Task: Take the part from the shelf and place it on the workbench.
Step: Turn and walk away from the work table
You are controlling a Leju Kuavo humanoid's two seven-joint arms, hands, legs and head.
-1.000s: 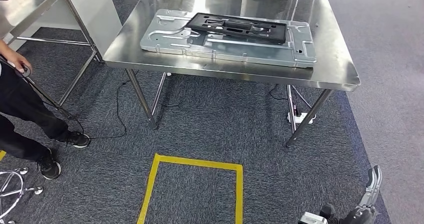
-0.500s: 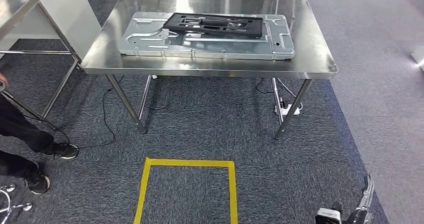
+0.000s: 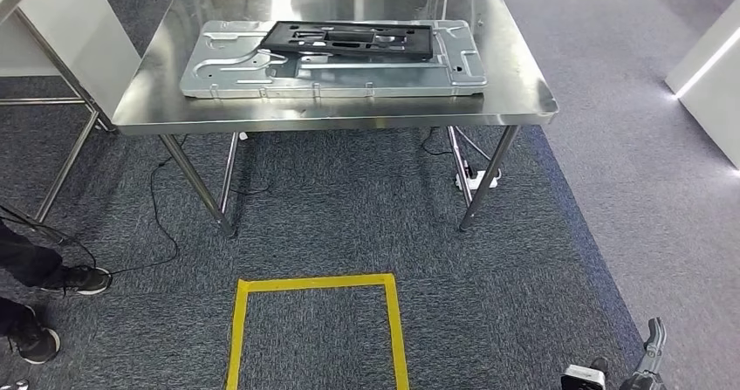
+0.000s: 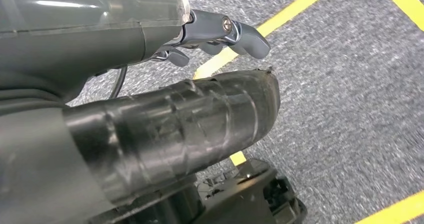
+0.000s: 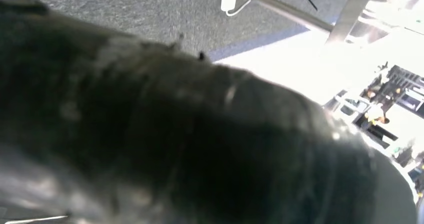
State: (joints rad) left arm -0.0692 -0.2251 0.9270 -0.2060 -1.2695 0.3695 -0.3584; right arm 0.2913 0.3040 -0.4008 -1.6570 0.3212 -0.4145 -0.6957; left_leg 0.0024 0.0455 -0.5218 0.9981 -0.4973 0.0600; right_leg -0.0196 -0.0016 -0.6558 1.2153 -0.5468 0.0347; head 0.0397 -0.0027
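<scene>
Workbench (image 3: 515, 102): stainless steel, on slanted metal legs, standing on dark grey carpet at the far side of the head view.

Part (image 3: 351, 39): black, flat, slotted frame, lying across the top of a larger silver stamped metal panel (image 3: 218, 71) on the workbench, about midway between the bench's near and far edges; touching the panel, well apart from both hands.

Left hand (image 4: 200, 108): hanging low over the carpet, seen in the left wrist view; thick taped thumb stretched out, grey fingers (image 4: 240, 33) extended above it, a gap between the two, nothing held.

Right hand (image 5: 210, 144): a dark, blurred mass close to the lens in the right wrist view; impossible to tell how the fingers lie or whether anything is in them. A grey part of the right arm (image 3: 650, 355) at the lower right corner of the head view, low over the carpet.

Floor marking (image 3: 314, 283): square outline of yellow tape on the carpet, in front of the workbench, between bench and robot.

Power strip (image 3: 476, 179): white, on the carpet beside the bench's right-hand leg, dark cables trailing under the bench.

Person: dark trouser legs and black shoes (image 3: 83, 278) at the left edge of the head view, beside a second steel table's legs (image 3: 65, 159).
</scene>
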